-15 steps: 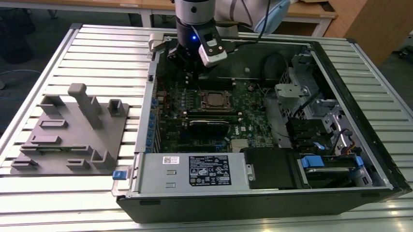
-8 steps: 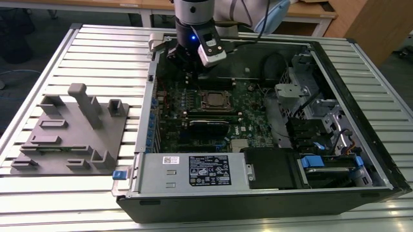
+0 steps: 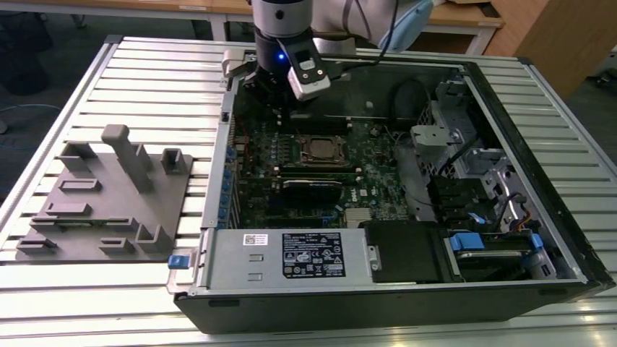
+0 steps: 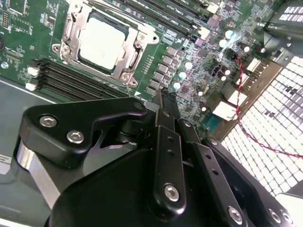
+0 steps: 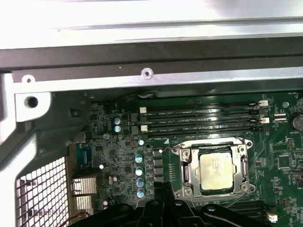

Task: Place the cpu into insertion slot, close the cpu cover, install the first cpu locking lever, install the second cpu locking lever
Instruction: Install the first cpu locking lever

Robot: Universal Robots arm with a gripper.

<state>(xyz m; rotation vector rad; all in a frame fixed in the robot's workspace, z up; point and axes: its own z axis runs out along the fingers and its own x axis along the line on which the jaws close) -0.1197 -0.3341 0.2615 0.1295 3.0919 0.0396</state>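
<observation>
The cpu (image 4: pixel 102 40) lies flat in the insertion slot (image 3: pixel 323 150) on the green board, its silver face up. The cpu cover (image 5: pixel 186 171) is down around it as a metal frame. Thin wire levers run along the frame's sides; I cannot tell whether they are latched. My gripper (image 4: pixel 163 97) hovers just off one corner of the socket, fingers together and holding nothing. In the exterior view my gripper (image 3: pixel 277 116) is a little behind the socket, toward the exterior view's left. In the first wrist view the cpu (image 5: pixel 215 170) sits to the right of the fingertips (image 5: pixel 160 189).
The open computer case (image 3: pixel 540 181) lies on a slatted table. Long black memory slots (image 5: pixel 199 120) run beside the socket, and a black card (image 3: pixel 311 184) lies in front of it. A power supply (image 3: pixel 289 253) fills the near side. A grey fixture plate (image 3: pixel 106 195) stands at the exterior view's left.
</observation>
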